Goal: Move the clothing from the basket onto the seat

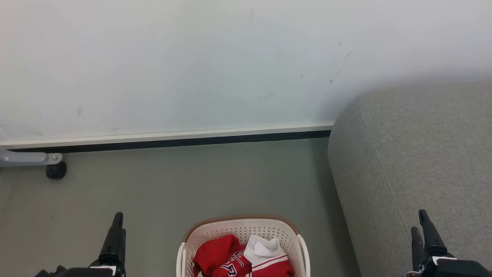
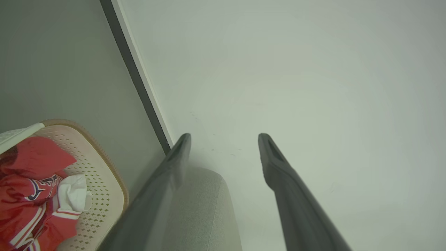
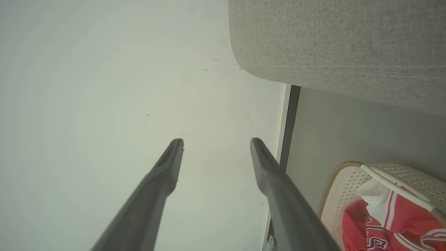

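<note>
The clothing (image 1: 240, 259), red with white trim, lies crumpled inside the basket (image 1: 242, 229). The basket stands on the grey floor (image 1: 173, 184) near the robot, a little to the left of the seat (image 1: 415, 154). The left gripper (image 2: 224, 137) hangs left of the basket, its fingers spread wide with nothing between them. The right gripper (image 3: 216, 141) hangs on the right, by the seat, also spread and empty. A pale wall (image 1: 192, 57) stands at the far side.

A home-like living-room corner: the grey fabric seat (image 1: 415, 161) against a scuffed white wall (image 1: 173, 57), a laundry basket (image 1: 215, 231) (red clothing (image 1: 215, 254) inside) on the floor (image 1: 192, 181) beside it.
</note>
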